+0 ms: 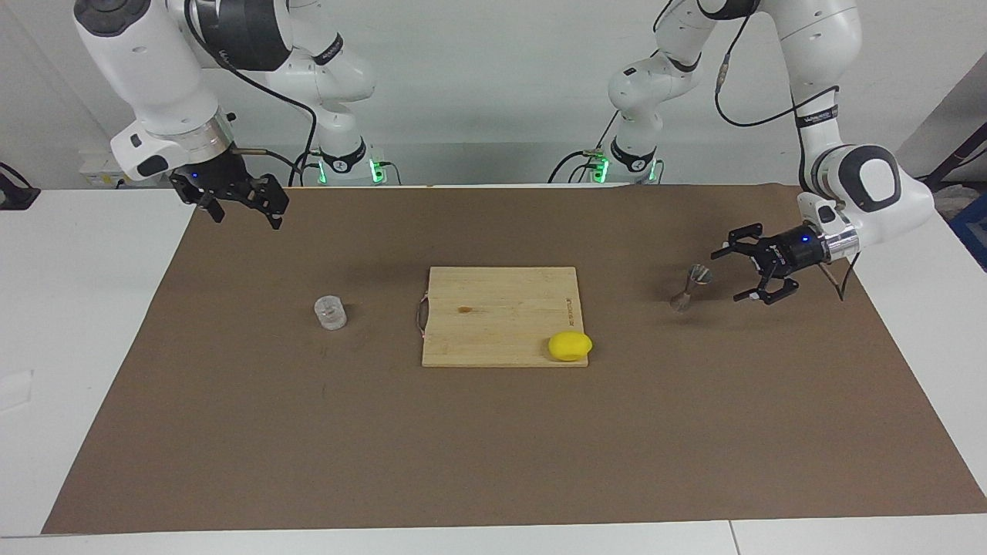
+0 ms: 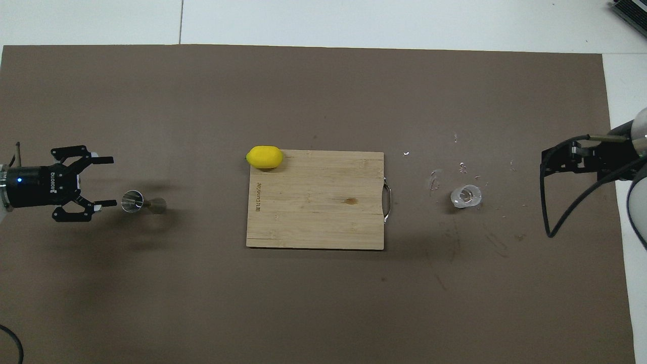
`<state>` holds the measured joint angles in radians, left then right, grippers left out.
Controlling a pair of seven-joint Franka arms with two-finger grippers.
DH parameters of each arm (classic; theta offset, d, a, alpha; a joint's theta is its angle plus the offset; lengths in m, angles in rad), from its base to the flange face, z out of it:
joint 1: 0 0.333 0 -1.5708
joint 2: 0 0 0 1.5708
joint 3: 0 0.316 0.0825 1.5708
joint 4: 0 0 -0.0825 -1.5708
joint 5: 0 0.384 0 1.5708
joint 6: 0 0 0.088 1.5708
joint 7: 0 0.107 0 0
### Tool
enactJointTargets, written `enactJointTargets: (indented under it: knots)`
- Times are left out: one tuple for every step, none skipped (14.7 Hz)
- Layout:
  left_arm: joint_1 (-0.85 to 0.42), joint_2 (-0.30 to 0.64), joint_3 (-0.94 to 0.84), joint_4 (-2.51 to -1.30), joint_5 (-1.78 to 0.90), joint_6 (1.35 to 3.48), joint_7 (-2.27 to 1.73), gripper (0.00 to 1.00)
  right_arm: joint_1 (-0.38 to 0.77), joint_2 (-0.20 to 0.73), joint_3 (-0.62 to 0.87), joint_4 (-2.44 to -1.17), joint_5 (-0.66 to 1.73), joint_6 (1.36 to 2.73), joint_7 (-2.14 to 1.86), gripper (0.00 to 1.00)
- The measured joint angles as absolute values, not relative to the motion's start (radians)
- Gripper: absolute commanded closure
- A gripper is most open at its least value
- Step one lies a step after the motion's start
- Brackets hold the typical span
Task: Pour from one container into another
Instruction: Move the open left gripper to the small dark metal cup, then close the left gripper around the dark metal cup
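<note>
**Mia:** Where is the glass cup (image 1: 331, 312)?

**Ben:** It stands on the brown mat (image 1: 231, 432) on the counter (image 1: 77, 308), toward the right arm's end. Nothing is touching it.

**Mia:** And the metal jigger (image 1: 688, 288)?

**Ben:** That is at the left arm's end, standing on the mat too. The left gripper (image 1: 740, 271) lies sideways just beside it, low over the mat. Its jaws are spread wide and point at the jigger, but they hold nothing.

**Mia:** What about the other arm?

**Ben:** The right gripper (image 1: 245, 210) hangs up high over the mat's edge by its own base. Its jaws are apart and hold nothing. It is well apart from the cup.

**Mia:** What is in the middle?

**Ben:** A wooden cutting board (image 1: 501, 308), between the cup and the jigger. A yellow lemon (image 1: 570, 345) sits on its corner, the one farther from the robots and closer to the jigger.
</note>
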<state>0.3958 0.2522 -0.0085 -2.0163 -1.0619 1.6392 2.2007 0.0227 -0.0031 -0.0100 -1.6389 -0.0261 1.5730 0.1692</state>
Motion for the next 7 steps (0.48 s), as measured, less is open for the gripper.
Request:
enactJointTargets:
  knots:
    - [0.402,0.265,-0.009,-2.016,-1.065,1.634,2.218,0.0,0.023,-0.003,-0.01,-1.639,-0.026,1.573,0.169,0.0]
    - [0.403,0.276,-0.009,-2.016,-1.074,1.62,2.232,0.0,0.023,-0.003,-0.01,-1.639,-0.026,1.573,0.169,0.0]
    - [0.403,0.29,-0.01,-2.016,-1.094,1.592,2.253,0.0,0.023,-0.003,-0.01,-1.639,-0.026,1.573,0.169,0.0]
    - [0.403,0.306,-0.01,-2.016,-1.113,1.566,2.273,0.0,0.023,-0.003,-0.01,-1.639,-0.026,1.573,0.169,0.0]
    - [0.403,0.319,-0.01,-2.015,-1.124,1.55,2.289,0.0,0.023,-0.003,-0.01,-1.639,-0.026,1.573,0.169,0.0]
    - [0.405,0.329,-0.01,-2.013,-1.127,1.537,2.298,0.0,0.023,-0.003,-0.01,-1.639,-0.026,1.573,0.169,0.0]
    - [0.412,0.335,-0.011,-2.011,-1.129,1.521,2.3,0.0,0.023,-0.003,-0.01,-1.639,-0.026,1.573,0.169,0.0]
